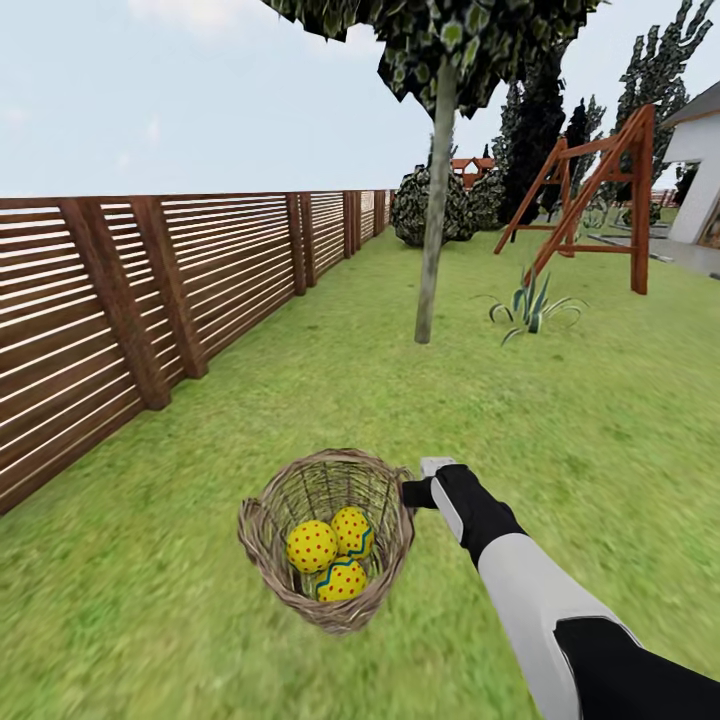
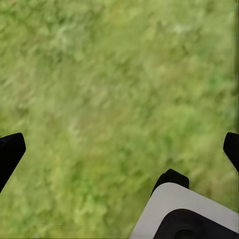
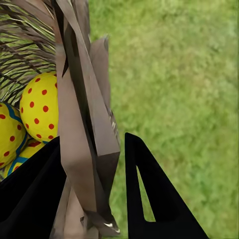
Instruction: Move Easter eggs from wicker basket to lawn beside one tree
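Observation:
The wicker basket (image 1: 262, 560) hangs tilted above the lawn (image 1: 580, 430) close in front of me. Three yellow Easter eggs lie inside it: one at the left (image 1: 311, 546), one behind (image 1: 352, 531), and one in front (image 1: 342, 580). My right gripper (image 1: 412, 492) is shut on the basket's right rim. In the right wrist view its gripper (image 3: 92, 139) straddles the wicker rim (image 3: 82, 99), with dotted eggs (image 3: 40, 107) just inside. The tree (image 1: 433, 230) with its slim pale trunk stands a few metres ahead. My left gripper (image 2: 123, 144) hangs open over bare grass.
A slatted wooden fence (image 1: 120, 290) runs along the left. Beyond the tree are round bushes (image 1: 430, 205), a spiky plant (image 1: 530, 310), a wooden swing frame (image 1: 600, 190) and a white building (image 1: 700, 140) at the right. Open grass lies between the basket and the tree.

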{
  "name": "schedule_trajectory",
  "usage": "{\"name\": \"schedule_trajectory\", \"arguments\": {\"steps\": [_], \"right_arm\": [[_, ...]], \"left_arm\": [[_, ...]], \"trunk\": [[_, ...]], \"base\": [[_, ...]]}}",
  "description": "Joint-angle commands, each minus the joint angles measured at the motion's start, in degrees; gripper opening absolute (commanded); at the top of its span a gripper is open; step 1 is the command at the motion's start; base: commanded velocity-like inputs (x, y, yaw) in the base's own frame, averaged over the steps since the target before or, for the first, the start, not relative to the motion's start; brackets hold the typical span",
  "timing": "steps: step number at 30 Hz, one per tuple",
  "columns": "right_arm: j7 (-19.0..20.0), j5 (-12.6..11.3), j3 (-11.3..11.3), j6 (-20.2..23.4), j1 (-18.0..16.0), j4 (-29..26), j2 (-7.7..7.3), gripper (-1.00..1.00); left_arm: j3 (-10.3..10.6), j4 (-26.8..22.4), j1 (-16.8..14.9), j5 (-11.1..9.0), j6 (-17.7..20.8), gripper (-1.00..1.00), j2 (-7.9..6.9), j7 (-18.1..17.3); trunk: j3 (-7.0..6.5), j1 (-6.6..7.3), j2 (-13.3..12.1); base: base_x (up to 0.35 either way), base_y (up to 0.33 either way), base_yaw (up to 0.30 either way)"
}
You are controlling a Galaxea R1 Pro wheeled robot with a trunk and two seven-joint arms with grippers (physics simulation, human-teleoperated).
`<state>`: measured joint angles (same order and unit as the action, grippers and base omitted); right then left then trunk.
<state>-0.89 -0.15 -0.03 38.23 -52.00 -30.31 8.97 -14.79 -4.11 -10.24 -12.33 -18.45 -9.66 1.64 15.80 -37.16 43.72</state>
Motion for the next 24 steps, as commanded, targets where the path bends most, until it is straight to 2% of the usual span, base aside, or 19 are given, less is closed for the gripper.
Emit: {"name": "schedule_trajectory", "arguments": {"steps": [1,24], "right_arm": [[-0.11,-0.56,-0.06,0.26,-0.04,-0.10,0.03,-1.00],[-0.17,-0.56,0.12,0.26,-0.03,-0.10,0.13,-1.00]], "left_arm": [[0.28,0.03,-0.04,-0.55,-0.19,1.00,-0.01,0.03],[0.28,0.04,-0.04,-0.59,-0.19,1.00,-0.01,0.03]], "trunk": [[0.07,-0.04,0.06],[0.07,-0.04,0.06]], "base": [[0.332,0.000,0.000],[0.331,0.000,0.000]]}}
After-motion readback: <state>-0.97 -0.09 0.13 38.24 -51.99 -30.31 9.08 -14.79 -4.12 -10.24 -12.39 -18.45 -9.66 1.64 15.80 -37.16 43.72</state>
